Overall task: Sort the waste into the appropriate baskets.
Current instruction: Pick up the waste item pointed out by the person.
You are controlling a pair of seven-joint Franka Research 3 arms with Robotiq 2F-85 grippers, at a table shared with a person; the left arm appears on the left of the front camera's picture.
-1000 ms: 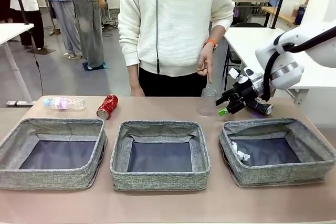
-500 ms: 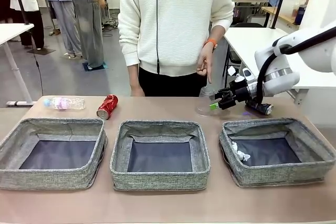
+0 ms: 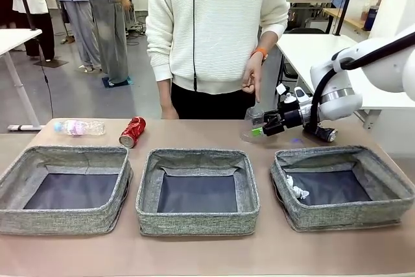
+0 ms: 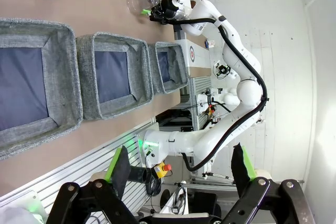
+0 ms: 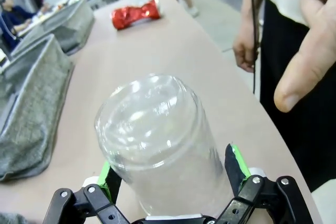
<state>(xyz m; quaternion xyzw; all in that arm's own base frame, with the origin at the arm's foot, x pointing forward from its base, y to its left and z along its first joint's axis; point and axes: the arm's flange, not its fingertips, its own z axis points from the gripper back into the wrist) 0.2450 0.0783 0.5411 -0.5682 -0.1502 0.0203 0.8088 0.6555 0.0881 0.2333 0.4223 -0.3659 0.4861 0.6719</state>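
An upturned clear plastic cup (image 3: 253, 126) stands on the table behind the baskets, and my right gripper (image 3: 259, 128) is open with one finger on each side of it. In the right wrist view the cup (image 5: 157, 140) sits between the green pads (image 5: 236, 162). A crushed dark-silver can (image 3: 323, 133) lies just behind that wrist. The crushed red can (image 3: 132, 132) and the bottle (image 3: 80, 127) lie at the far left. A crumpled paper ball (image 3: 297, 190) rests in the right basket (image 3: 324, 153). My left gripper (image 4: 180, 165) hangs open, high above the table.
The left basket (image 3: 65, 154) and middle basket (image 3: 194, 155) hold nothing. A person in a white sweater stands at the far edge, one hand (image 3: 251, 81) pointing a finger down just above the cup. A white side table (image 3: 305, 50) stands at the back right.
My right gripper has moved left along the table's far side and turned level, so its open fingers now straddle the cup. The person's hand and the litter have stayed put.
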